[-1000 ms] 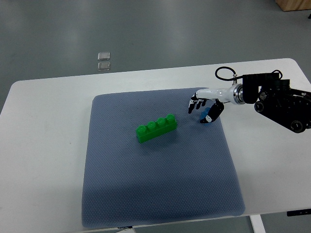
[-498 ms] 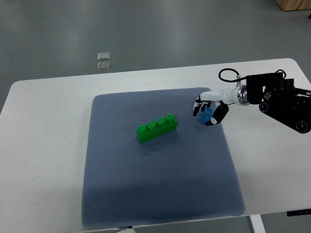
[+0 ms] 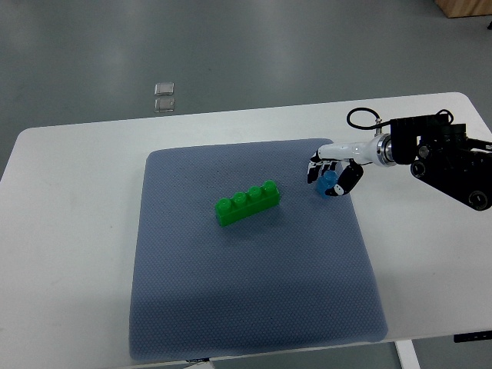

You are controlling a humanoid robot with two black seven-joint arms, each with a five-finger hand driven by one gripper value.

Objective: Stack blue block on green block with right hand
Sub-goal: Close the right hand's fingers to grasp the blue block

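since a second ago the right robot hand [image 3: 329,175] has curled around the blue block [image 3: 329,182] near the mat's [image 3: 254,307] right edge, closing to grip it for carrying to the green block [image 3: 247,203].

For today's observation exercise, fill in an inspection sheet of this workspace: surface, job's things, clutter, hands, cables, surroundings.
Surface: white table with a grey-blue mat on it.
Job's things: green block lies on the mat, nothing on top; blue block sits between the right hand's fingers near the mat's right edge.
Clutter: nothing seen.
Hands: right hand curled around the blue block; left not in view.
Cables: black cable loop by the right wrist.
Surroundings: grey floor; two small clear squares on it.
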